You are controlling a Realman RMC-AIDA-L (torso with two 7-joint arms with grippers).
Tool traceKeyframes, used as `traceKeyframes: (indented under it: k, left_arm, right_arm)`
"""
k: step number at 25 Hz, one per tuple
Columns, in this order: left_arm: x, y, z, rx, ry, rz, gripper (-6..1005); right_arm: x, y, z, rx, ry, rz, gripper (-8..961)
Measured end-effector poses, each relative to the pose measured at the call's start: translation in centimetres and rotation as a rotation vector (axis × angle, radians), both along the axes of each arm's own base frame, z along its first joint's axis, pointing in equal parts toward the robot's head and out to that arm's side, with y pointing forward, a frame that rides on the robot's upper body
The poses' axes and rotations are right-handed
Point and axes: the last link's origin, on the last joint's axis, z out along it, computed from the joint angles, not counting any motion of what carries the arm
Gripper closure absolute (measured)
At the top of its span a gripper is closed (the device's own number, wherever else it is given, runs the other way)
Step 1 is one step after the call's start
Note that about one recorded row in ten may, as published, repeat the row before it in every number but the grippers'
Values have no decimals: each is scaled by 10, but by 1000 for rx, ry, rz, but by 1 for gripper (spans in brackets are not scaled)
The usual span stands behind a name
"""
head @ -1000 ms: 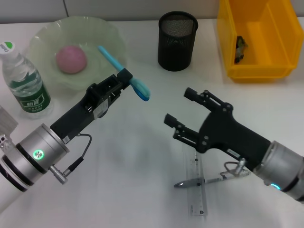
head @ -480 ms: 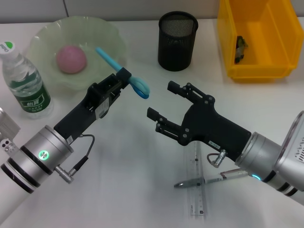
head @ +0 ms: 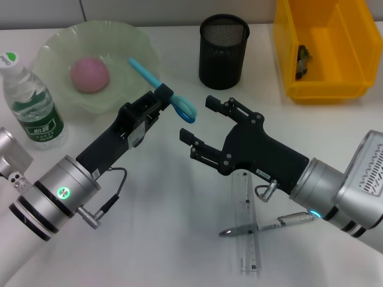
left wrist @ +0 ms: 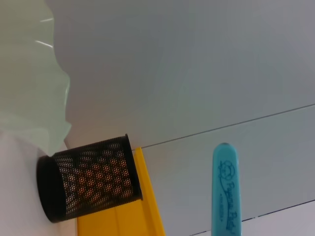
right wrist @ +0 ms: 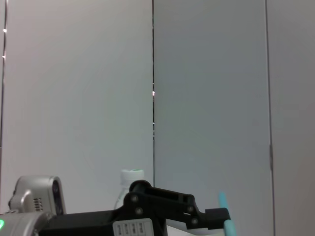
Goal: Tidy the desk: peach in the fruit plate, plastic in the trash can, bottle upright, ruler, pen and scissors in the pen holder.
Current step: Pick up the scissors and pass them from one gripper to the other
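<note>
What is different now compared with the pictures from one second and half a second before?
The right gripper, open, has moved from over the ruler toward the robot's left, up to the blue scissors. The left gripper keeps holding the scissors and has carried them slightly toward the right gripper. No handover has happened so far. The peach, bottle, pen holder, pen and ruler have not moved.

Blue scissors aloft, tilted

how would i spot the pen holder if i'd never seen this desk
Look along the far edge of the white table, between the pale green fruit plate and the yellow bin. The pen holder is the only black mesh cylinder there, standing upright.
</note>
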Motion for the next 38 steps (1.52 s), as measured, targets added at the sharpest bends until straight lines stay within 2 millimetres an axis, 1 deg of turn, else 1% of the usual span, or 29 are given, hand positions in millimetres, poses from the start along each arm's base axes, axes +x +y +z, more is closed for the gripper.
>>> traceKeyframes:
  k: [10, 28, 38]
  left_arm:
    - [0, -3, -3, -4, -10, 9, 770]
    - [-9, -4, 2, 11, 7, 25, 775]
    - [-11, -4, 3, 11, 3, 36, 777]
  right_arm:
    - [-3, 8, -3, -3, -28, 0, 185]
    - [-6, 9, -1, 1, -24, 22, 186]
    - [-10, 7, -6, -26, -40, 50, 185]
